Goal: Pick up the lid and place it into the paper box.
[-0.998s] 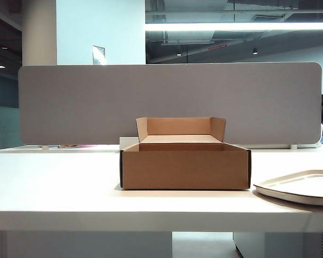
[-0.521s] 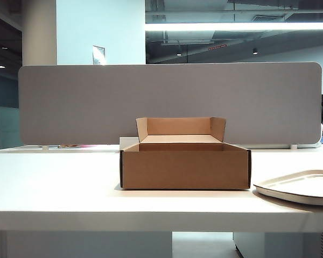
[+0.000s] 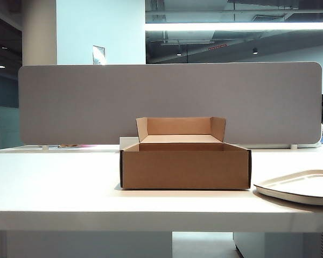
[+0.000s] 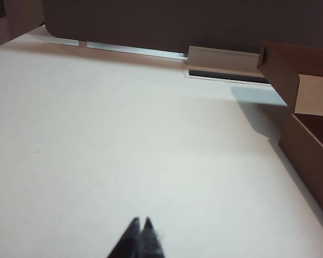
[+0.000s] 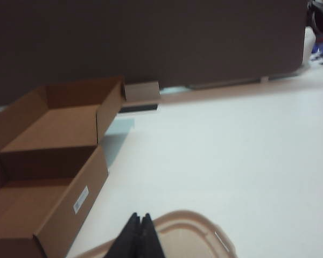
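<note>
Neither arm shows in the exterior view, only the wrist cameras catch the gripper tips.

Left gripper [image 4: 140, 228]: jaws closed tip to tip, nothing between them. It sits low over bare table [image 4: 124, 145], well to the left of the paper box [image 4: 307, 129], pointing roughly toward the grey partition [image 4: 177, 21] behind the table. From that camera only the box's left wall and one upright back flap are visible. No contact with the box or anything else.

Paper box [image 3: 185, 161]: centre of the table [image 3: 59, 183], open top, back flaps standing upright, dark edges at the front corners. Inside looks empty in the right wrist view [image 5: 48, 161]; a small white label is on its outer side wall. A low grey block [image 5: 141, 91] sits at the foot of the partition [image 3: 167, 102], just behind the box.

Lid [image 3: 299, 186]: right of the box, apart from it, lying flat on the table near the front edge, partly cut off by the exterior frame. Off-white, raised rim, rounded corners.

Right gripper [image 5: 140, 223]: jaws fully closed, holding nothing. It hangs right of the box, with the tips over the far rim of the lid [image 5: 188, 236] as that camera sees it; can't tell whether they touch it. It points toward the partition, box to its left.
</note>
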Controlling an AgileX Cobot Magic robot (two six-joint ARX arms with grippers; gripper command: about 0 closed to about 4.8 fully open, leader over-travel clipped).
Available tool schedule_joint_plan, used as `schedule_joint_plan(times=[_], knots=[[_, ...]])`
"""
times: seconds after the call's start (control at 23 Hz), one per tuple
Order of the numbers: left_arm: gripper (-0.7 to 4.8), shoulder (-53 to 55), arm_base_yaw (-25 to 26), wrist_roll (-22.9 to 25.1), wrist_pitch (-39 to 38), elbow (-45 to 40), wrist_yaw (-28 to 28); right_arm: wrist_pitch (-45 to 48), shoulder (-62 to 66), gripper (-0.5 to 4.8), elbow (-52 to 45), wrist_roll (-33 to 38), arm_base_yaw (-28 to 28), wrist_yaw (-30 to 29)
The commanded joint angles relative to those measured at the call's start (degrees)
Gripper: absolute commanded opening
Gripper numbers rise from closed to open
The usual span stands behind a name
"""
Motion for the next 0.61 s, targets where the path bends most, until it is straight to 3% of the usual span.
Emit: schedule_joint_plan(times=[0.04, 0.61], knots=[[-0.05, 0.1, -0.1, 0.0, 0.3, 0.2, 0.2, -0.9, 0.2, -0.02, 2.8, 1.3, 0.1, -0.1], [-0.05, 0.1, -0.1, 0.0, 0.3, 0.2, 2.4, -8.5, 13.0, -0.02, 19.9, -1.0, 0.0, 0.7]])
